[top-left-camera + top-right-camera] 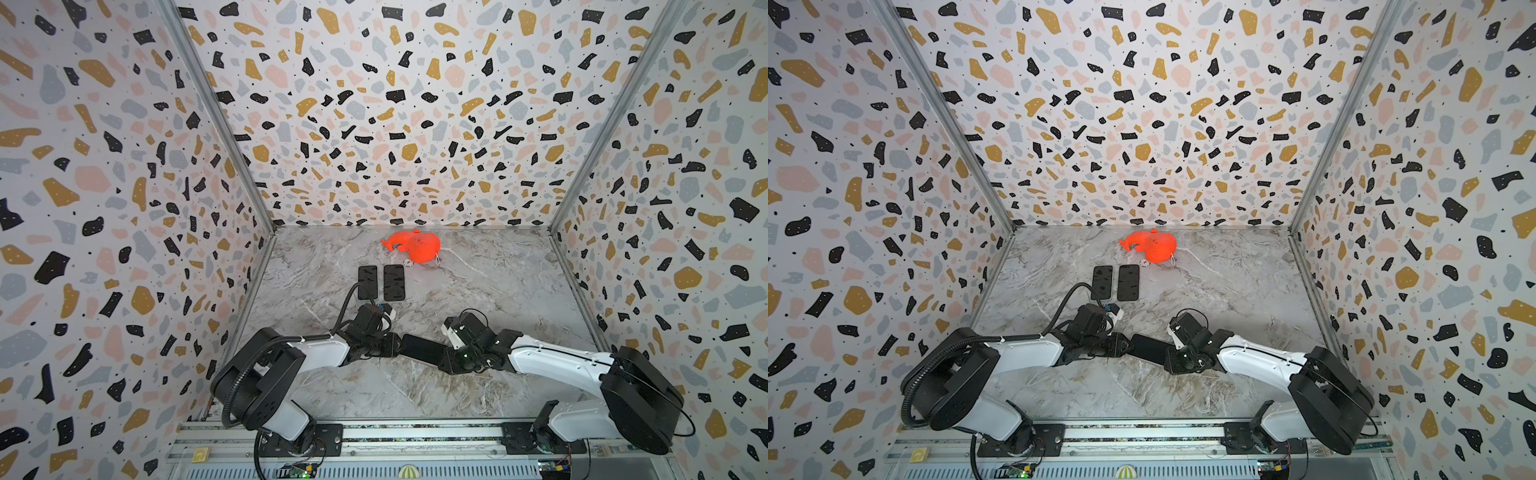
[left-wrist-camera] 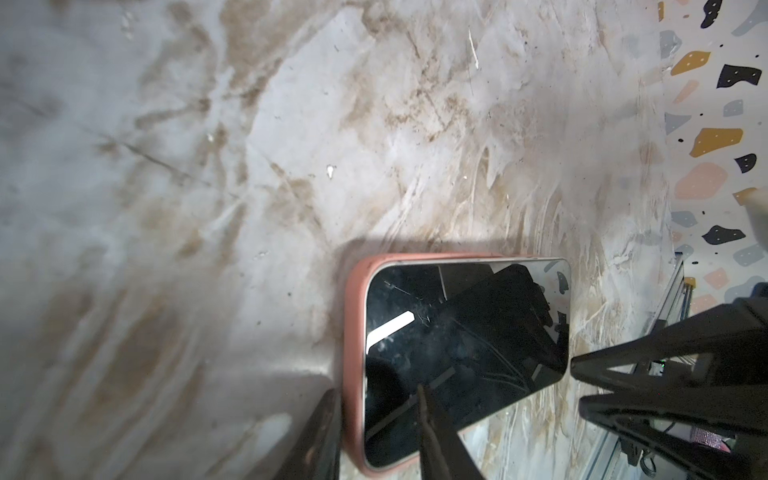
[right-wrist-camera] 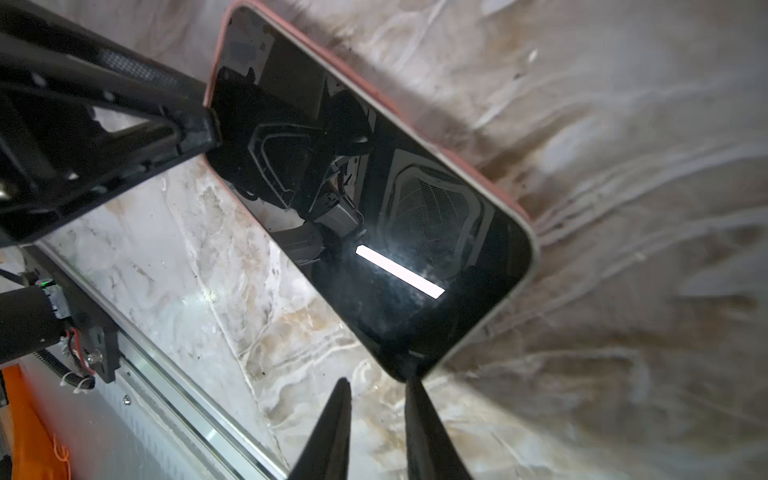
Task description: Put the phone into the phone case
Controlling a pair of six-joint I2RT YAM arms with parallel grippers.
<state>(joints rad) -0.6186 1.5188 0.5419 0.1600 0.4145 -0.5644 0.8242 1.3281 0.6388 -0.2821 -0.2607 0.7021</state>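
Risk first: the black glass-fronted phone (image 2: 465,345) looks only part-seated in the salmon-pink rubber case (image 2: 353,332) on the marble bench (image 2: 208,166). My right pincer (image 3: 377,379), parted and empty, touches its corner. The left pincer (image 2: 376,390) straddles the rim; I cannot tell if it is clamped. An off-centre shove could pop the phone out.

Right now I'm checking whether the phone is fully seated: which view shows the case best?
The left wrist view: the pink case shows as a broad band along two edges of the phone. The right wrist view shows it only as a thin pink edge. In both top views it hardly shows beside the dark phone.
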